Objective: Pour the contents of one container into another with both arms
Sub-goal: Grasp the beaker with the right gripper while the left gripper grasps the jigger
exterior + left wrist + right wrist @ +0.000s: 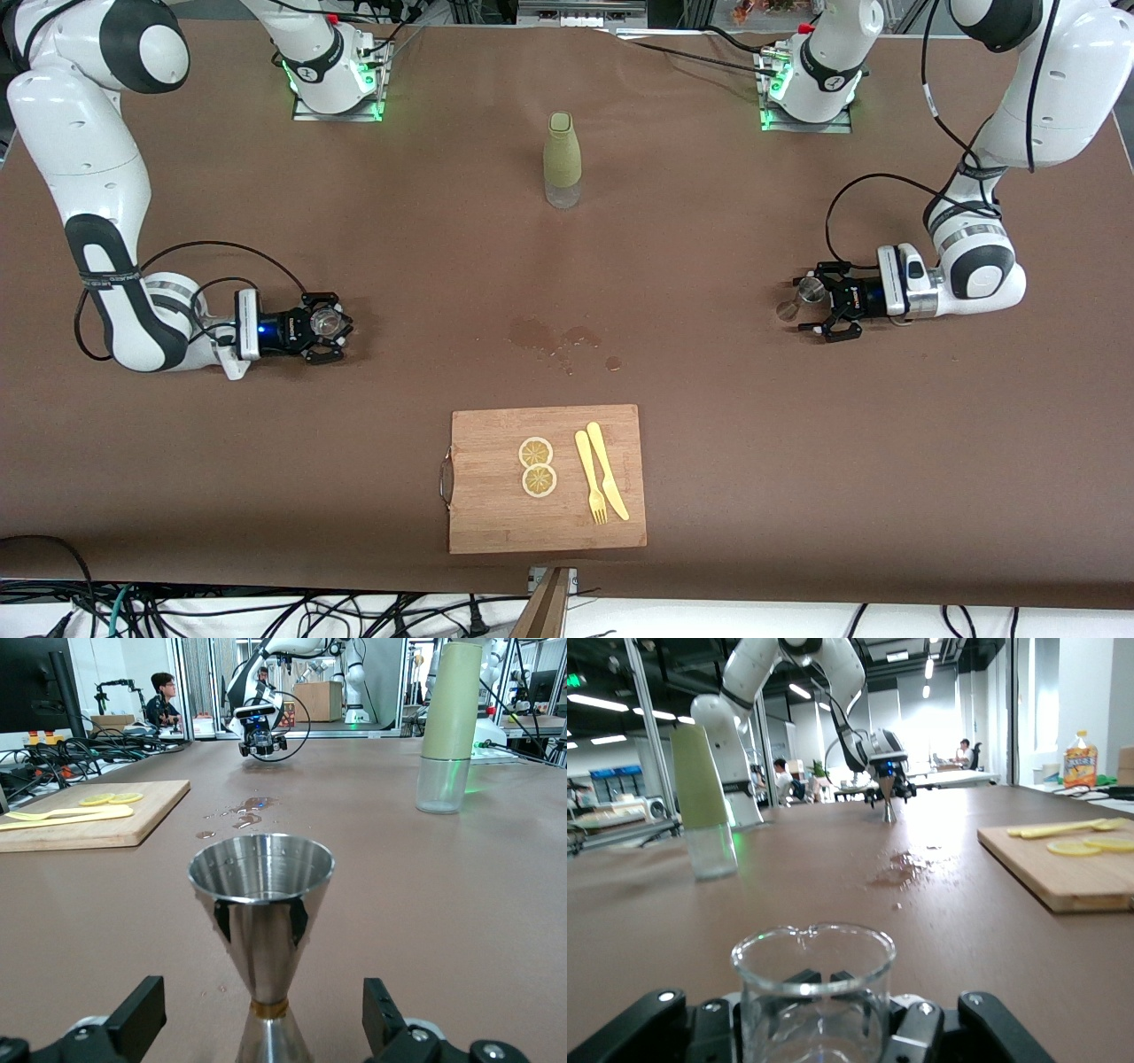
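Two containers stand upright, well apart, at either end of the table [797,461]: right end effector [328,326] is clamped on the glass beaker [812,992]; left end effector [819,306] straddles the steel jigger [262,930], fingers wide, not yet gripping.

The front view looks down steeply from high across the table [797,461], facing both arm bases at twelve o'clock, and takes in the whole tabletop.

The left wrist view sits low, just above the table, with a jigger [262,930] very close at six o'clock.

The right wrist view sits equally low, with a beaker [812,992] very close at six o'clock.

All three share the bottle [562,159], board [545,523] and wet patch [549,337]. Each wrist view shows the other arm's gripper near twelve o'clock.
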`<state>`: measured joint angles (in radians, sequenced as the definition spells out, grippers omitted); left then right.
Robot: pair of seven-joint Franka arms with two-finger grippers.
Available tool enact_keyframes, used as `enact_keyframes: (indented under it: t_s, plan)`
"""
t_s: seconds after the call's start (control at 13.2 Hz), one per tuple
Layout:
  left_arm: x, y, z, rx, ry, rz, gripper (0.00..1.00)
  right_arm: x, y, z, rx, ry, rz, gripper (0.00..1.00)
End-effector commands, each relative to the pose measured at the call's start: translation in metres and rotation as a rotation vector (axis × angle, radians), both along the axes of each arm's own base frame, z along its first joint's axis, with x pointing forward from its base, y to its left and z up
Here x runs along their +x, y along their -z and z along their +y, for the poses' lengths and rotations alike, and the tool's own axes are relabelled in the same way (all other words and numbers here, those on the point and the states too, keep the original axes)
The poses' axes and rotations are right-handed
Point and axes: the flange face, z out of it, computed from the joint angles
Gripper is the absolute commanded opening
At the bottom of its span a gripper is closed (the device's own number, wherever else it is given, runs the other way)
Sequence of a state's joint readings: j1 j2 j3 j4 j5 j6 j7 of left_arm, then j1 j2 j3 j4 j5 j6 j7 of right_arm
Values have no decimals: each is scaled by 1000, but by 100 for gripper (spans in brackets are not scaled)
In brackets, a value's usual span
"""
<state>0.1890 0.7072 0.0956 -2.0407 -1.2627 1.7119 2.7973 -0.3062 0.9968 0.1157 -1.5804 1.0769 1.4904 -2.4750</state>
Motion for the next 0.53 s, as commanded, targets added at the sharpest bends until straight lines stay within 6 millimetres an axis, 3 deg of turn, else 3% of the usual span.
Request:
enact_keyframes:
  t_s: [0.0,0.08,0.46]
  plan:
    - [-2,12,-10,-26,41,-211,92,20,-27,26,43,-27,21,8]
    - [-1,11,-10,-27,43,-212,88,25,-37,40,52,-41,23,8]
    - [-6,17,-8,-29,46,-220,88,52,-92,120,69,-92,34,6]
